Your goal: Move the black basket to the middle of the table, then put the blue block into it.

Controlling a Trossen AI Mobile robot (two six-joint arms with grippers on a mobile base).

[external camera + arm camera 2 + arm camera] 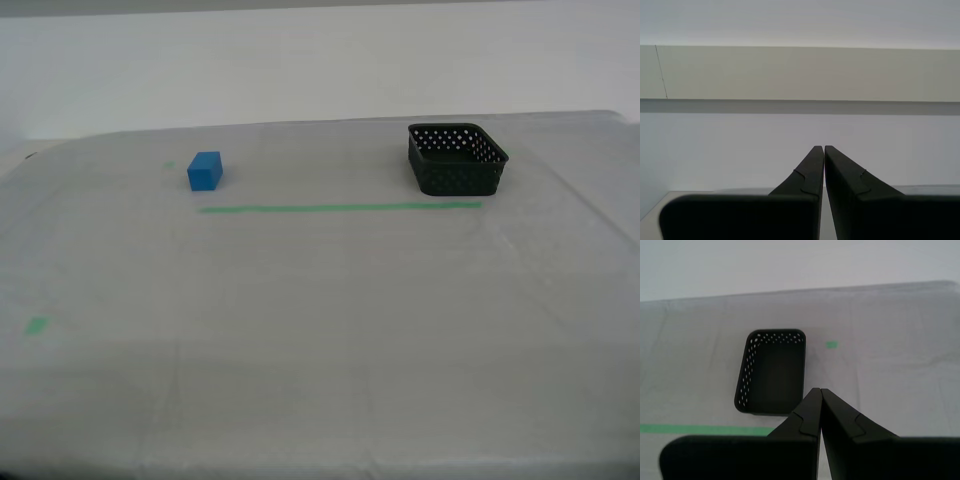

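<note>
In the exterior view we see the blue block (204,171) on the table (320,340) toward that view's left, well apart from the black basket (457,158) at its right — both just behind the long green tape line (340,208). In the second wrist view, my second gripper (820,148) has its jaws pressed together. In the first wrist view, my first gripper (817,390) — jaws pressed together — hangs near the basket (772,371).

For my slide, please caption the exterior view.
Blue block and empty black basket rest apart behind green tape line.
</note>
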